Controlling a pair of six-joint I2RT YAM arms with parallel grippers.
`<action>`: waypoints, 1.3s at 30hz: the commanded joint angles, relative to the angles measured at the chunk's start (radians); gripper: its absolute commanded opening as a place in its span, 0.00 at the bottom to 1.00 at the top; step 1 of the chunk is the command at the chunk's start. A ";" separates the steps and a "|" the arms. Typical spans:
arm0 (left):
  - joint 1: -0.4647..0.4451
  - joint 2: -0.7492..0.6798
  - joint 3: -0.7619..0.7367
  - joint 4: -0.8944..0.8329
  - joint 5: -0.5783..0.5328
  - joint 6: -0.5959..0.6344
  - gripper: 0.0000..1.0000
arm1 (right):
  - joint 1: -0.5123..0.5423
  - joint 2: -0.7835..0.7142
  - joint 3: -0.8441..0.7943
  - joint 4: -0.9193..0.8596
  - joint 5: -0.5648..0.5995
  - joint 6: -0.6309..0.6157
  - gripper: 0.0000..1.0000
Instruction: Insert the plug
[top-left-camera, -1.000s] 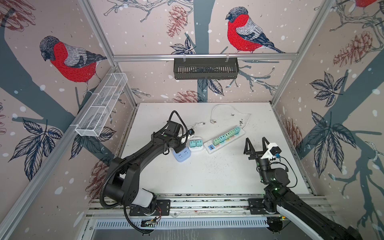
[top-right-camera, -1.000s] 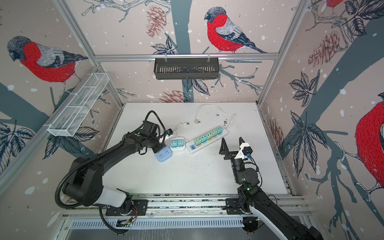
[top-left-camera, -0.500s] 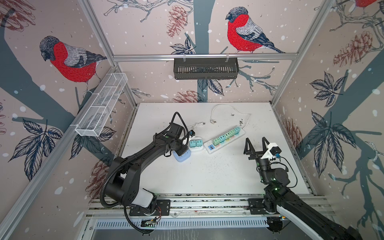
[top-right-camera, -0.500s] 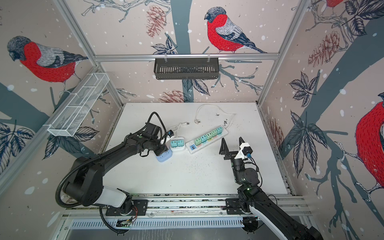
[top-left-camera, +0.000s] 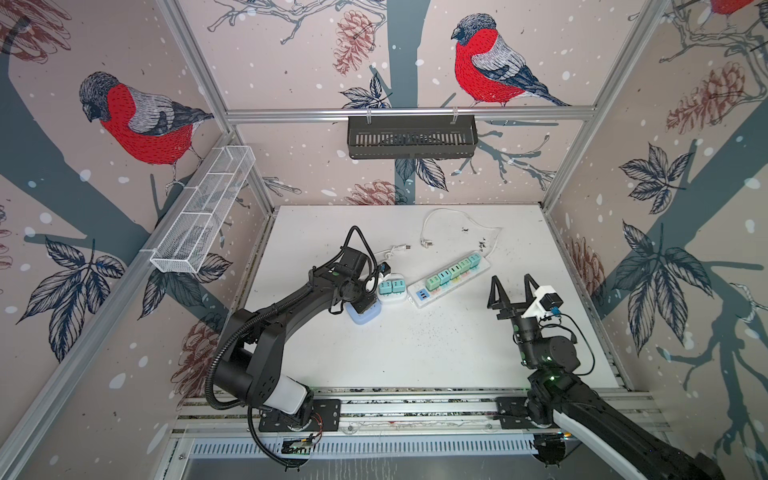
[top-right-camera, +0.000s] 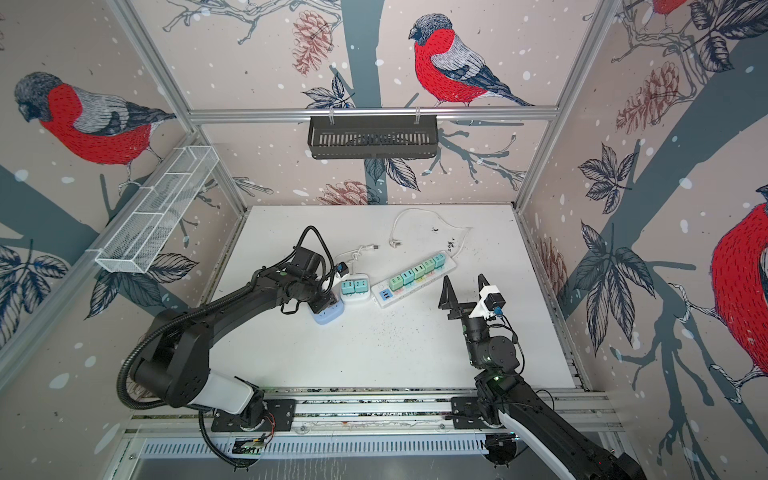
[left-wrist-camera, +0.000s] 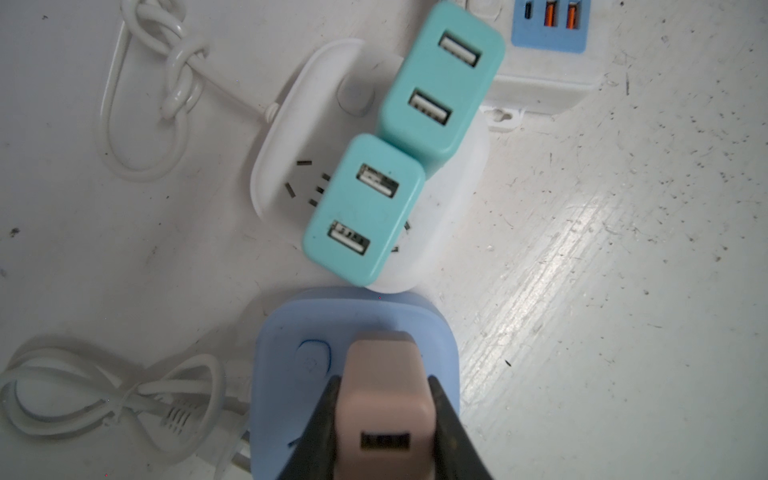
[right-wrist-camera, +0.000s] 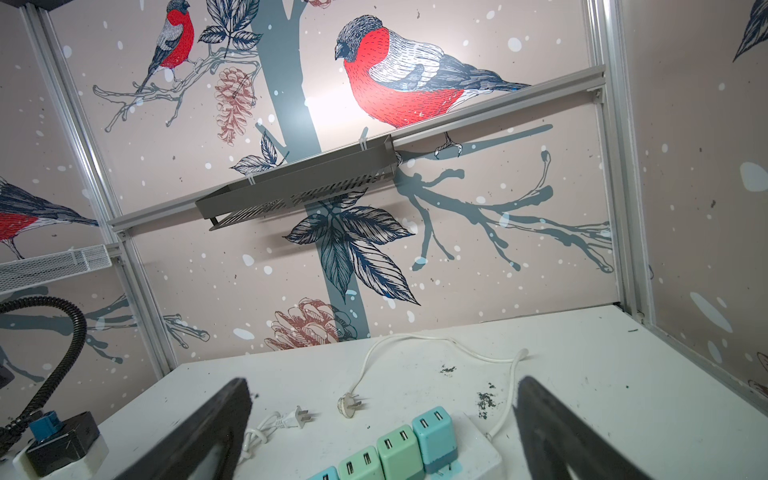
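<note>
The white table (top-left-camera: 415, 361) carries everything. A mesh basket (top-left-camera: 203, 208) on the left wall and a black basket (top-left-camera: 411, 137) on the rear wall both hang well above the work. The long power strip (top-left-camera: 446, 291) lies diagonally near the centre. Teal chargers (top-left-camera: 455, 270) fill its sockets, and its white cable (top-left-camera: 440, 216) loops behind it. Just left of its near end sits the white socket block (left-wrist-camera: 282, 137), bearing two more of them. Its rounded end meets the blue socket block (left-wrist-camera: 291, 332), so the nearer charger crowds the left gripper (left-wrist-camera: 382, 390).

That gripper is clamped on the pink plug (left-wrist-camera: 382, 374), which stands upright on the blue socket block's face. How deep its prongs sit is hidden. A coiled cord (left-wrist-camera: 104, 399) lies just beside the blue socket block, on its far side from the white one. The right gripper (top-left-camera: 511, 277) hangs spread wide and empty to the right of the long power strip, clear of it.

The front half of the table is bare, and so is the band along its right edge. The left edge lies well away from the blue socket block.
</note>
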 joint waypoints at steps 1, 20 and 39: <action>0.001 0.011 -0.004 -0.018 0.006 -0.005 0.00 | 0.000 -0.002 -0.137 0.013 -0.009 0.012 1.00; 0.011 0.001 0.005 -0.011 0.010 -0.006 0.98 | -0.007 -0.008 -0.137 0.009 -0.002 0.020 1.00; 0.181 -0.700 -0.254 0.707 -0.290 -0.811 0.98 | -0.148 -0.078 -0.071 -0.218 0.111 0.241 1.00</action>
